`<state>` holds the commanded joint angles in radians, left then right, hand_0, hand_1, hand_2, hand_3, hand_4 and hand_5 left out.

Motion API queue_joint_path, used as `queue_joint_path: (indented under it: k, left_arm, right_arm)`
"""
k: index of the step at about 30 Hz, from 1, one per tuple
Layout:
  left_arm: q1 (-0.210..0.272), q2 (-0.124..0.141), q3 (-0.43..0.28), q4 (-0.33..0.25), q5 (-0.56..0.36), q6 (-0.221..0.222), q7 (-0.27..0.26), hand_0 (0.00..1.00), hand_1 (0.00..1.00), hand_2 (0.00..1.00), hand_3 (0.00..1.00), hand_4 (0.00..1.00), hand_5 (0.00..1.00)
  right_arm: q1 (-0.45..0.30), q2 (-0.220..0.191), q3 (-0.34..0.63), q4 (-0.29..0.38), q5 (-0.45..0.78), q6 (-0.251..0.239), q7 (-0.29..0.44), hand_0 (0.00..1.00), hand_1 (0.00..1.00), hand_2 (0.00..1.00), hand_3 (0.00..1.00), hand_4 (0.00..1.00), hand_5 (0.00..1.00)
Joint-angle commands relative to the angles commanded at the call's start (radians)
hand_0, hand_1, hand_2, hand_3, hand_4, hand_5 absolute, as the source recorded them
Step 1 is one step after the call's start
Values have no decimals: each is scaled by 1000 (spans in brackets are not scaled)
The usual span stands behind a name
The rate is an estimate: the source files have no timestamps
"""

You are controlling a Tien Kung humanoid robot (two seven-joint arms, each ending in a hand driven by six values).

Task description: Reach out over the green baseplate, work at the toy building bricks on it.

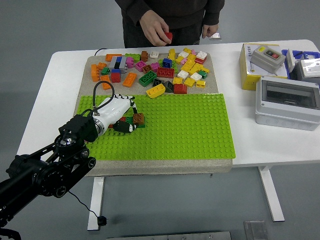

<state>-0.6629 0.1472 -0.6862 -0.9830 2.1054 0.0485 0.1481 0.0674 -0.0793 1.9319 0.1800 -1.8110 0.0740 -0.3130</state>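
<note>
Left hand: the robot's left hand (pixel 116 111) is reaching in from the lower left and lying over the left part of the green baseplate (pixel 185 125), its fingers curling down around a small brick cluster (pixel 135 120) without clearly lifting it; I cannot tell whether they are gripping it or only pressing on it.
Right hand: not showing anywhere I can see.
Brick cluster: a brown brick is sitting on top, with green and a bit of red beside it, all seated on the baseplate just at the fingertips.
Loose bricks: a mixed pile (pixel 160 67) of orange, yellow, red, green and white pieces is lying on the tan mat beyond the baseplate's far edge, well apart from the robot's hand.
Person: someone is standing at the far side, one hand (pixel 155 27) holding a red brick (pixel 169 36) up above the pile.
Done so far: the reach over the baseplate looks complete, and one small group of bricks is standing on it.
Still left: most of the baseplate is bare studs and the pile is large, so I judge the building is only beginning.
</note>
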Motion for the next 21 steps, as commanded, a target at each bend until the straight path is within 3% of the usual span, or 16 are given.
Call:
queue_joint_path:
  k: [21]
  left_arm:
    - [-19,-2,15,17,9,-2,-2,998,942,959,607,623,223]
  right_arm:
    - [3,-4,0,0,3,-2,9,695,614,598,703,350,894]
